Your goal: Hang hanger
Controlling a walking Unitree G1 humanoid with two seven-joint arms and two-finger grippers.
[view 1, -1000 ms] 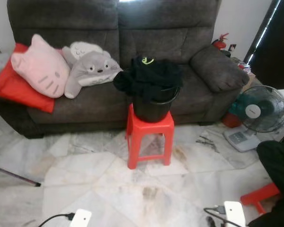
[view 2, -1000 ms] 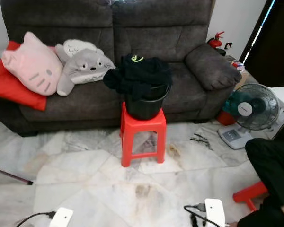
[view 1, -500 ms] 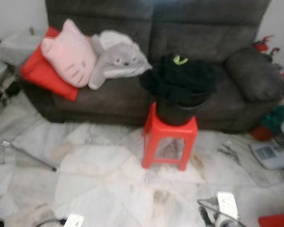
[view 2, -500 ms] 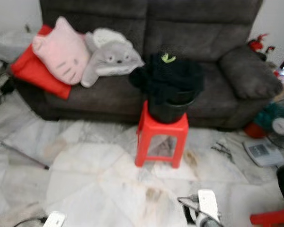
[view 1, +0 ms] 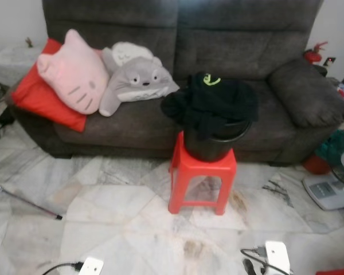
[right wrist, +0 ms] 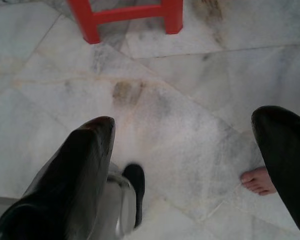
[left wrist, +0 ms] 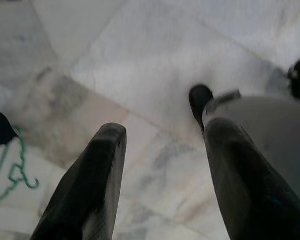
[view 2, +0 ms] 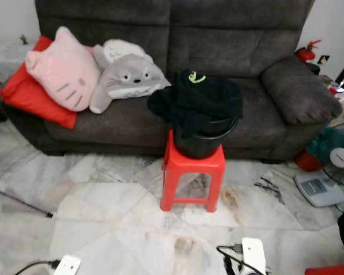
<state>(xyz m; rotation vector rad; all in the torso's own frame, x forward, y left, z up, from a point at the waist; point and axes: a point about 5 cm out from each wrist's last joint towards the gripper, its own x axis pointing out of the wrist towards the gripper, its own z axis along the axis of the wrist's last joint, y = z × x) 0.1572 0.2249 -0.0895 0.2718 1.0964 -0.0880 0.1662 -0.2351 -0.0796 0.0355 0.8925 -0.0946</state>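
A round black plastic bucket (view 1: 213, 143) is seen standing on a red plastic stool (view 1: 202, 180), heaped above its rim with crumpled black clothing (view 1: 213, 103) that bears a small yellow-green mark on top. Behind the stool a dark grey fabric sofa (view 1: 235, 51) is set, on which a pink cat-face cushion (view 1: 69, 80), a grey and white plush creature (view 1: 135, 83) and a flat red cushion (view 1: 37, 100) are laid side by side. The white marble tile floor (view 1: 120, 212) is stained brown in patches in front of the stool. A thin metal rod (view 1: 23, 200) is seen lying on the floor to the robot's left, and part of a green fan (view 2: 339, 157) on its white base to its right.

In the left wrist view the left gripper (left wrist: 162, 145) is held above bare tile with its two black fingers spread apart and nothing between them; a thin green wire hanger (left wrist: 12, 172) is seen on the floor just beside one finger (only partly in frame). In the right wrist view the right gripper (right wrist: 190, 135) is likewise spread wide over the tile, the stool's legs lying beyond its tips. A person's bare foot (right wrist: 258, 181) is seen on the floor near one finger.
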